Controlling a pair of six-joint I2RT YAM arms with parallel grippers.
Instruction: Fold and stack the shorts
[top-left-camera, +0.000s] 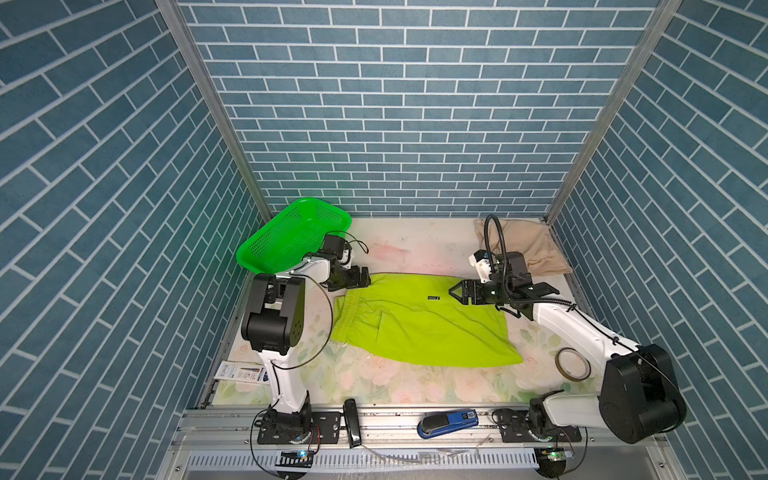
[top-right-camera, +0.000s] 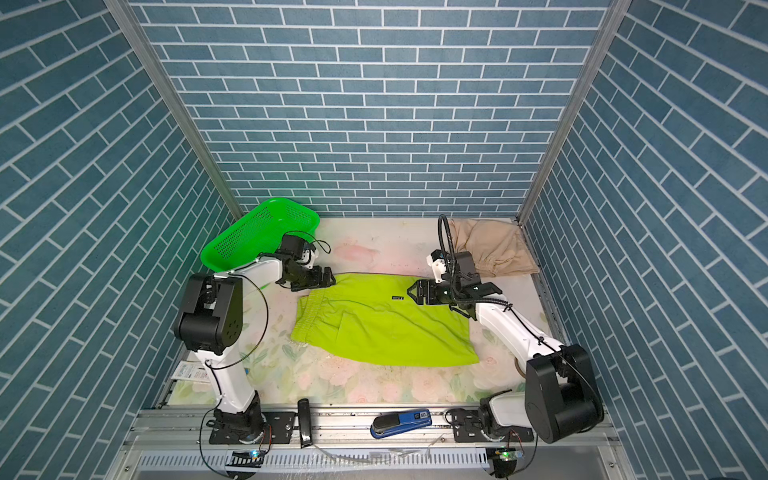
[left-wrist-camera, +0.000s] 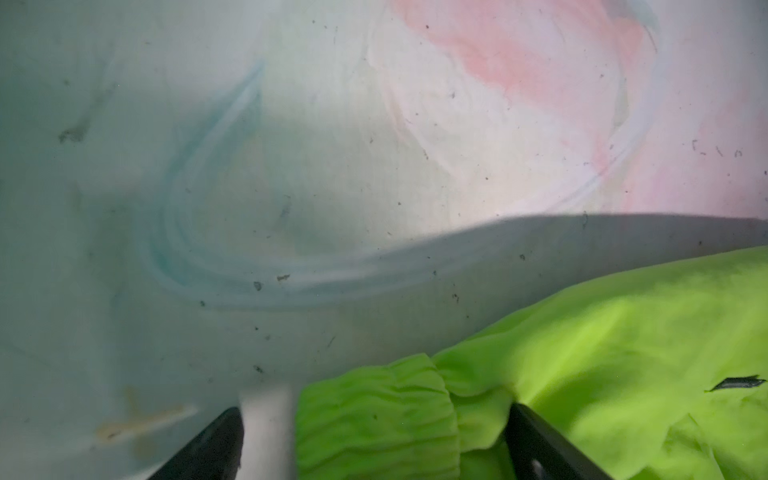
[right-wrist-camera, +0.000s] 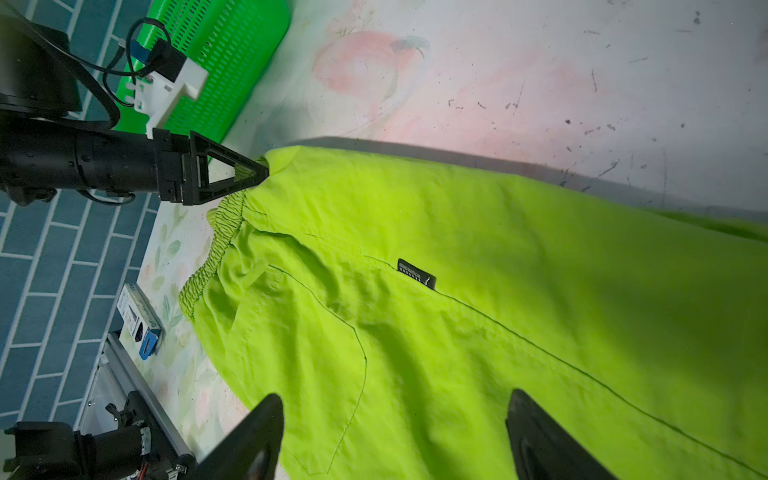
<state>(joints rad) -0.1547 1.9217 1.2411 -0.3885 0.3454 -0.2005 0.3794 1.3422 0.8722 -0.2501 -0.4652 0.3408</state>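
1. Label (right-wrist-camera: 417, 274): a small black tag whose pale print is too fine to read, sewn on the lime green shorts (top-left-camera: 424, 324). These lie spread flat in the middle of the counter (top-left-camera: 415, 245).
2. Left end effector (top-left-camera: 365, 277): jaws wide apart, straddling the corner of the elastic waistband (left-wrist-camera: 374, 411), gripping nothing.
3. Right end effector (top-left-camera: 453, 292): jaws spread over the shorts' far edge near the tag, empty.
4. Beige shorts (top-left-camera: 528, 245): bunched in the far right corner.
5. Box (right-wrist-camera: 139, 320): at the near left edge, print illegible.

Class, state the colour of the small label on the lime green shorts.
Black label, clearest in the right wrist view.
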